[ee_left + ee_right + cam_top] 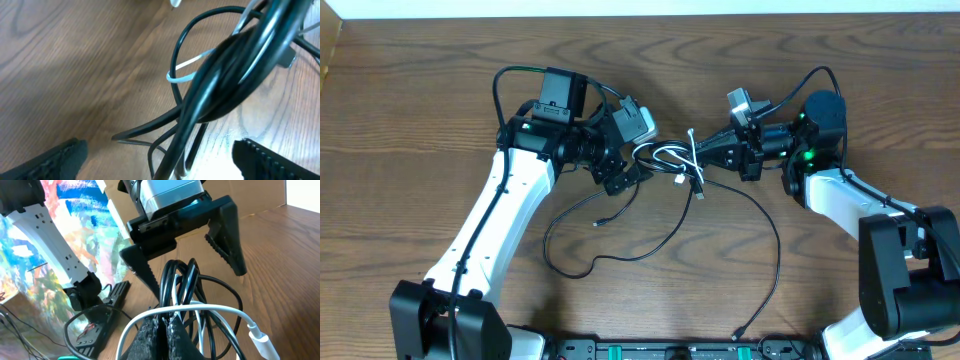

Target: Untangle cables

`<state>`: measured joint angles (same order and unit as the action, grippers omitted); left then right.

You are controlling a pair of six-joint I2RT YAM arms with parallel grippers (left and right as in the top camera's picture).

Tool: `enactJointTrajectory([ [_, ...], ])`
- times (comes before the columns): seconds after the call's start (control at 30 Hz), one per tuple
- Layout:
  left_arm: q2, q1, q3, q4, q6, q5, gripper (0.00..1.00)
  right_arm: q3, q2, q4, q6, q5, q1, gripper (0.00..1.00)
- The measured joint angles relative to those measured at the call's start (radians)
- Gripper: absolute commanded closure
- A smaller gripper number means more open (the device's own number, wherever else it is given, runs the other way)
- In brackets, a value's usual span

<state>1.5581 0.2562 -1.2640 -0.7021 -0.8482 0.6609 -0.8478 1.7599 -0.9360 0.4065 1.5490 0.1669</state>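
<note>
The black cable [775,240] and the white cable [665,152] are tangled in a bunch at the table's middle, between my two grippers. The black cable trails in long loops toward the front edge. My right gripper [698,158] is shut on black strands of the bunch [175,275], its fingers [164,322] pressed together, with the white cable [210,309] looped over them. My left gripper [630,175] is open, its jaws [160,160] spread on either side of the black bundle [225,65] and a white strand [182,76]. It also shows open in the right wrist view [192,255].
A white plug [260,340] lies by the bunch on the right. The black mounting rail of my arms runs along the table's front edge. The black cable's far end reaches it [740,335]. A cardboard edge [328,50] stands at the far left.
</note>
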Motion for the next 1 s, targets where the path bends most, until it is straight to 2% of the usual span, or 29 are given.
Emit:
enactJointTrajectory([
  [0.03,0.000,0.000,0.000,-0.001,-0.009,0.013,0.92,0.000,0.000,0.000,0.005,0.000,0.000,0.99],
  [0.4,0.000,-0.002,0.000,-0.014,-0.047,0.119,0.92,0.000,0.000,-0.001,0.034,0.000,0.005,0.99],
  [0.47,0.000,-0.004,0.000,-0.024,-0.047,0.123,0.93,0.000,0.000,-0.001,0.034,0.000,0.006,0.96],
  [0.57,0.000,-0.004,0.000,-0.039,-0.047,0.130,0.93,0.000,0.000,-0.026,0.050,0.000,0.006,0.99],
  [0.77,0.000,-0.004,0.000,-0.065,-0.047,0.150,0.93,0.000,0.000,-0.316,0.187,-0.004,0.010,0.99],
  [0.9,0.000,-0.003,0.000,-0.087,-0.047,0.156,0.92,0.000,0.000,-0.558,0.334,-0.013,0.012,0.99],
  [1.0,0.000,-0.003,0.000,-0.101,-0.047,0.162,0.93,0.000,-0.002,-0.597,0.435,-0.031,0.015,0.99],
])
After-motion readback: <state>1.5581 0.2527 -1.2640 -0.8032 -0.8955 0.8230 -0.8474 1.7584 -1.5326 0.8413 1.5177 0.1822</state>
